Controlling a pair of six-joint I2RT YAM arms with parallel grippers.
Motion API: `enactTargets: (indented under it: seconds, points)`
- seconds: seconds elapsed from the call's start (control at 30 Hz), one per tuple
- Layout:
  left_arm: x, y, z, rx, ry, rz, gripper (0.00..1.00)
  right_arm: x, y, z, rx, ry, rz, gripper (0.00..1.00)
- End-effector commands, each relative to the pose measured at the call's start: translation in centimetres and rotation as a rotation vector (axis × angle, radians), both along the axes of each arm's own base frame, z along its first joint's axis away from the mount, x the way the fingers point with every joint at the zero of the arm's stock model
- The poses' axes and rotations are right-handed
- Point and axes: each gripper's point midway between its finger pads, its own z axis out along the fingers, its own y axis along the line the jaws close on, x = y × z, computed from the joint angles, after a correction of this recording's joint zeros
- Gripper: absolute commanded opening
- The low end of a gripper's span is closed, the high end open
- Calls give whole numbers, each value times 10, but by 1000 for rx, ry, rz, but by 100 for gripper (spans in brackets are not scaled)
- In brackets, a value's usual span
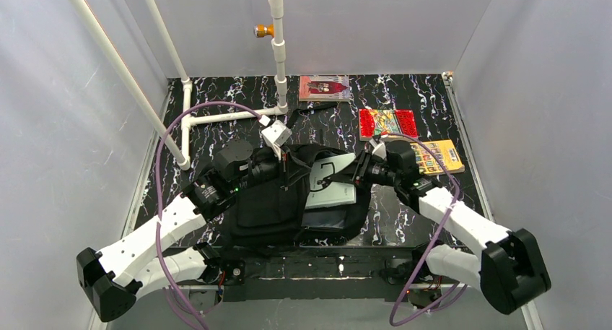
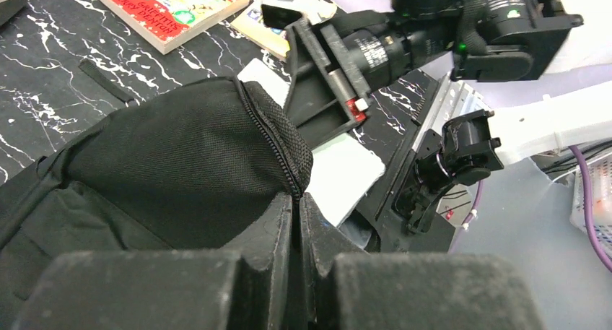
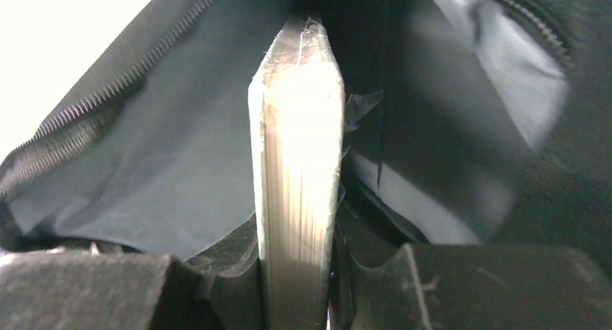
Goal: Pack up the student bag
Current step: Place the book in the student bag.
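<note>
The student bag [image 1: 267, 203] is a black backpack lying in the middle of the table with its main compartment open to the right. My left gripper [image 1: 290, 159] is shut on the zipper edge of the bag's upper flap [image 2: 274, 128] and holds it lifted; the jaws [image 2: 296, 200] pinch the fabric. My right gripper [image 1: 357, 172] is shut on a pale white book [image 1: 330, 187] whose left part lies inside the opening. In the right wrist view the book [image 3: 297, 164] stands edge-on between the fingers [image 3: 297, 225], with the bag's grey lining [image 3: 166, 164] around it.
A red and pink book [image 1: 325, 87] lies at the back. A red book [image 1: 388, 122] and a yellow book [image 1: 436, 157] lie at the right, behind my right arm. A white pipe frame [image 1: 216, 117] stands at the back left. White walls enclose the table.
</note>
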Motion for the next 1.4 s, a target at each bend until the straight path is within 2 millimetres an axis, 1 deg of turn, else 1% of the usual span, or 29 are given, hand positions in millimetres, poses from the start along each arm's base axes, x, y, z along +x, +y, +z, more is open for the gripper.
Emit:
enactTargets:
  seconds: [0.0, 0.2, 0.27, 0.4, 0.47, 0.6, 0.83, 0.97, 1.0, 1.1, 1.17, 1.3, 1.37]
  points:
    - [-4, -9, 52, -123, -111, -55, 0, 17, 32, 53, 185, -133, 23, 1]
    - [-5, -10, 54, -133, -99, -55, 0, 23, 63, 48, 221, -145, 58, 1]
    - [-3, -11, 52, -134, -85, -51, 0, 25, 73, 50, 236, -174, 65, 1]
    - [-1, -16, 48, -144, -58, -50, 0, 31, 85, 36, 236, -193, 40, 1]
    - [0, -18, 47, -158, -52, -50, 0, 32, 90, 33, 260, -207, 38, 1]
    - [1, -19, 44, -161, -42, -46, 0, 34, 102, 25, 255, -220, 54, 1]
    - [9, -17, 36, -140, -49, -6, 0, 43, 108, 12, 199, -249, 46, 1]
    - [25, -9, 31, -124, -49, 95, 0, 53, 105, 7, 184, -288, -6, 1]
    - [29, -8, 31, -119, -53, 118, 0, 57, 103, 9, 183, -307, -29, 1]
    - [43, -5, 33, -70, -48, 181, 0, 71, 97, 25, 191, -376, -106, 1]
    - [48, -8, 37, -40, -53, 179, 0, 79, 98, 34, 175, -410, -128, 1]
    - [50, -12, 42, -19, -79, 156, 0, 89, 107, 40, 153, -435, -116, 1]
    - [50, -10, 40, -7, -93, 151, 0, 89, 111, 36, 151, -424, -91, 1]
